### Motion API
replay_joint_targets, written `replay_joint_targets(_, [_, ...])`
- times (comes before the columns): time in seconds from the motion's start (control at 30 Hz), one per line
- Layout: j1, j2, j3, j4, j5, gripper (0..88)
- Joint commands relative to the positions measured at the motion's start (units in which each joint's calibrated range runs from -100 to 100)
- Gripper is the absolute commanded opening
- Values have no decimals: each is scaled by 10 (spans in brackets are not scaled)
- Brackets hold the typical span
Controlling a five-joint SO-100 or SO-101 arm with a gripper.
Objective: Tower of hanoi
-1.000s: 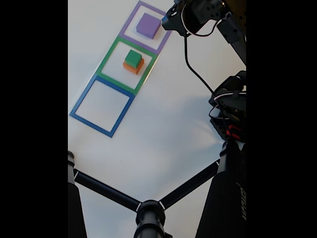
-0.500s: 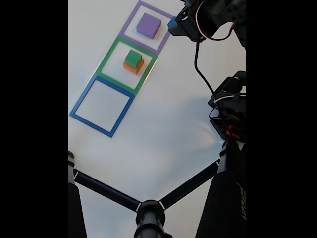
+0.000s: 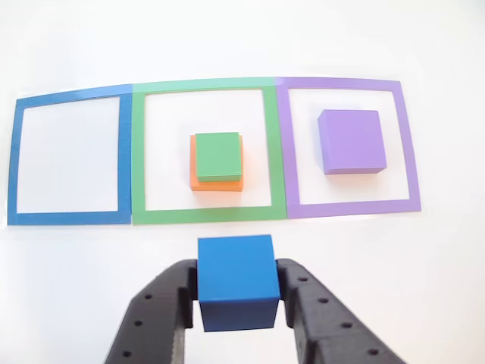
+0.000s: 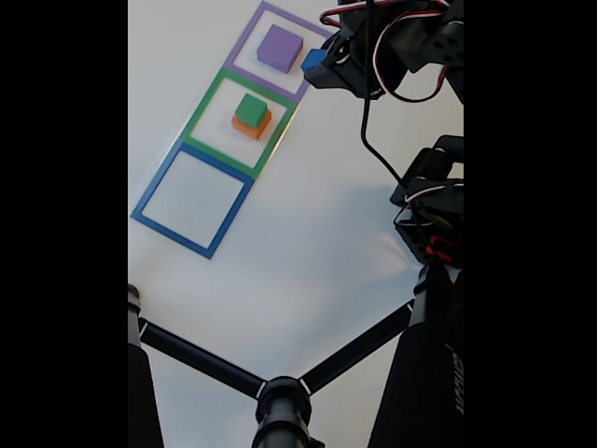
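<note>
**Gripper held a blue cube near three coloured squares**

In the other view, the gripper (image 3: 236, 292) at bottom centre clamped a blue cube (image 3: 236, 279). Above it ran three outlines: blue square (image 3: 67, 218) at left, green square (image 3: 203, 215) in the middle around a green cube (image 3: 217, 157) stacked on an orange cube (image 3: 216, 184), purple square (image 3: 345, 207) at right around a purple cube (image 3: 350, 141).

In the fixed view, the gripper (image 4: 317, 63) held the blue cube (image 4: 313, 61) at upper right, beside the purple square (image 4: 241, 47).
</note>
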Motion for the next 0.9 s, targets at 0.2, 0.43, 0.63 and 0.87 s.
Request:
replay_joint_targets(0.2, [-48,-29,232,-279,0,14])
replay_joint_targets(0.43, [-50,-14,443,-579,0,16])
replay_joint_targets(0.63, [-34,38,606,-874,0,16])
replay_joint_targets(0.87, [-37,105,684,-1050,0,16])
